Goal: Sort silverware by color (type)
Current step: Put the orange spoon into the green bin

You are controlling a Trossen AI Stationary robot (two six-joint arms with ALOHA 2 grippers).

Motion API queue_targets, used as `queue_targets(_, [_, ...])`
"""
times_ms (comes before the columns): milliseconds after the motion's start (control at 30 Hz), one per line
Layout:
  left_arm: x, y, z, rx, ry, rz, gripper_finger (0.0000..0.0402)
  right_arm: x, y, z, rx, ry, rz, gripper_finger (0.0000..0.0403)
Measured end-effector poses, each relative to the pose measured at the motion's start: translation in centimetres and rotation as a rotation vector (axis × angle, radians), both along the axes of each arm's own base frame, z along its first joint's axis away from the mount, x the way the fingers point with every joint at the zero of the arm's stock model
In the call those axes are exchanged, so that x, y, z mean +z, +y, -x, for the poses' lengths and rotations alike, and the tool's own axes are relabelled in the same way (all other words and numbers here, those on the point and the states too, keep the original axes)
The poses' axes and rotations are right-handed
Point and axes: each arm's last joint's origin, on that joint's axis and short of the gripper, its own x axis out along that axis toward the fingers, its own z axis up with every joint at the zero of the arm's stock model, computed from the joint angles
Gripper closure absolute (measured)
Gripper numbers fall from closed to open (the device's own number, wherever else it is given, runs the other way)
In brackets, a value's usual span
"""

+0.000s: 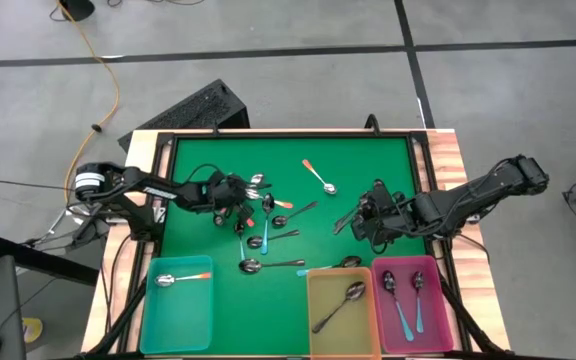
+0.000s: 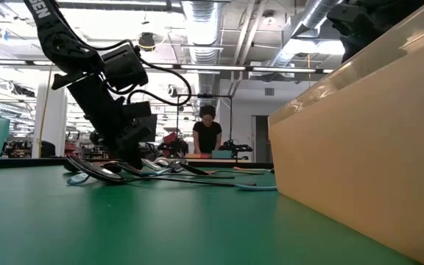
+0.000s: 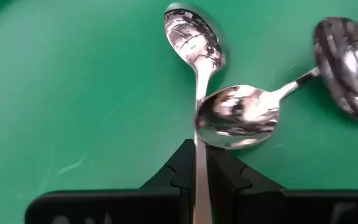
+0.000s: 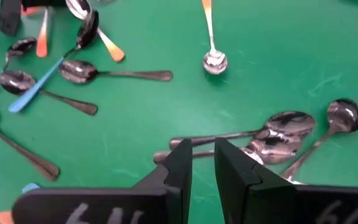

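The left end effector is closed on the handle of a shiny metal spoon with an orange end, lying on the green surface well beyond the yellow plastic bin, presumably for sorting. The right end effector, partly open and empty, hovers just beyond that bin.

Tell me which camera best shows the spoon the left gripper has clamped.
The left wrist view: the spoon runs straight out from between the left gripper fingers, shut on its handle. The high view shows only the gripper over the pile; the low view hides the grip; the right wrist view misses it.
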Motion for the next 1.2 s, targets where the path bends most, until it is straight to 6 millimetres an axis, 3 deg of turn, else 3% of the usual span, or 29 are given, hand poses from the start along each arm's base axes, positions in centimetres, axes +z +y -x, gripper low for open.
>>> queue_targets(300, [1.7, 0.2, -1.1, -0.026, -0.026, 0.005, 0.0395, 0.1, -0.1, -0.2, -0.008, -0.022, -0.006, 0.0323])
queue_targets(567, [5.0, 0.2, -2.0, -0.110, -0.123, 0.007, 0.0395, -0.4, 0.0, -0.8, -0.005, -0.008, 0.002, 0.0323])
queue_targets(933, [11.6, -0.6, 0.3, -0.188, -0.397, -0.060, 0.0395, -2.6, -0.4, -4.3, 0.045, 0.020, 0.038, 0.0323])
queue_targets(1200, [15.1, -1.2, 1.7, -0.280, -0.612, -0.101, 0.0395, -0.2, -2.1, -8.0, 0.219, -0.236, 0.194, 0.0323])
